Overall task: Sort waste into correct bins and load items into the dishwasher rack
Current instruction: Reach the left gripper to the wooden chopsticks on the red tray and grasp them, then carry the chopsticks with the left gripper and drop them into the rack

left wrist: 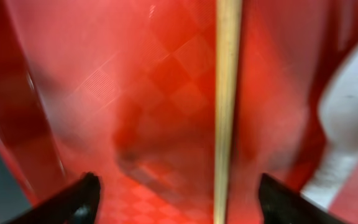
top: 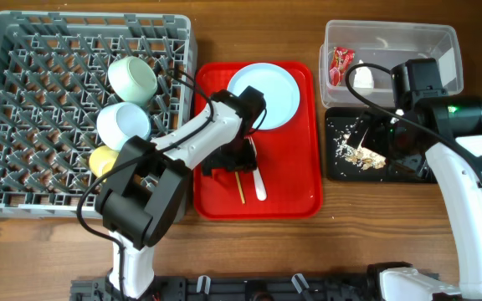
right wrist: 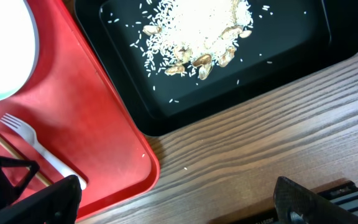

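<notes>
Red tray (top: 295, 167) surface fills my left wrist view, which is blurred. My left gripper (left wrist: 182, 202) sits low over this tray with its fingers spread wide, clamping nothing. The stick (left wrist: 226, 93) lies flat on the tray between my fingertips, nearer the right-hand one in that view and touching neither. The fork (left wrist: 353, 106) lies just beside the stick, outside the finger gap. The plate (top: 268, 90) rests at the far end of the same tray. My right gripper (right wrist: 179, 205) hovers near the front edge of the black tray (top: 335, 167), fingers likewise released and wide apart, with bare wood beneath them. Crumbs (right wrist: 197, 25) lie heaped in the black tray. The tub (top: 392, 33) behind it holds the wrapper (top: 340, 63) and the wad (top: 363, 78). The rack (top: 57, 109) stands left of the red tray and carries a bowl (top: 132, 78), a second bowl (top: 124, 123) and the cup (top: 103, 160) along its right side.
</notes>
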`<action>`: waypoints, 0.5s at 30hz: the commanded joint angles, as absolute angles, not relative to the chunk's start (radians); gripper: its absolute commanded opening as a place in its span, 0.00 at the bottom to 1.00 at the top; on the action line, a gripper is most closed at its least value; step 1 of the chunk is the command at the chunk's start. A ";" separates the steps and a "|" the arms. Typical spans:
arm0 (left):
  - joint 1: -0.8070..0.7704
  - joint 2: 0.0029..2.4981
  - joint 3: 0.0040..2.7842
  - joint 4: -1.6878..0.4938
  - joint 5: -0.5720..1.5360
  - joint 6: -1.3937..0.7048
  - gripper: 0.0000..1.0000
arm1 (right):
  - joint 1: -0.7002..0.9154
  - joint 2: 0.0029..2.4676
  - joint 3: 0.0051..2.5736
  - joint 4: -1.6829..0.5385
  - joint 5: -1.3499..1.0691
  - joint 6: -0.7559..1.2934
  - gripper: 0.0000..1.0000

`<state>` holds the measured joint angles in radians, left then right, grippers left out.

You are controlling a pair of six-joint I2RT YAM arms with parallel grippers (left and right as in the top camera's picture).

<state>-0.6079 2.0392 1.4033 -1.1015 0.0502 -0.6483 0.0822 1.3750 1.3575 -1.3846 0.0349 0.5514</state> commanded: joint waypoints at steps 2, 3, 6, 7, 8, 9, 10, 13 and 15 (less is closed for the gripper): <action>-0.609 2.050 1.300 -1.019 0.066 -0.630 0.67 | 0.079 1.370 1.372 -1.385 0.044 0.538 1.00; -0.609 2.050 1.275 -0.984 0.097 -0.600 0.66 | 0.079 1.370 1.372 -1.386 0.044 0.538 1.00; -0.609 2.050 1.221 -0.928 0.126 -0.572 0.66 | 0.079 1.370 1.372 -1.387 0.044 0.538 1.00; -0.609 2.050 1.215 -0.927 0.126 -0.572 0.62 | 0.079 1.370 1.372 -1.387 0.044 0.539 1.00; -0.609 2.050 1.214 -0.927 0.122 -0.572 0.59 | 0.079 1.370 1.372 -1.386 0.044 0.539 1.00; -0.609 2.050 1.214 -0.927 0.122 -0.572 0.53 | 0.079 1.370 1.372 -1.386 0.044 0.539 1.00; -0.609 2.050 1.214 -0.927 0.122 -0.572 0.44 | 0.079 1.370 1.372 -1.386 0.044 0.540 1.00; -0.609 2.050 1.214 -0.928 0.123 -0.572 0.05 | 0.079 1.370 1.372 -1.391 0.044 0.539 1.00; -0.609 2.050 1.214 -0.931 0.122 -0.572 0.04 | 0.079 1.370 1.372 -1.393 0.044 0.539 1.00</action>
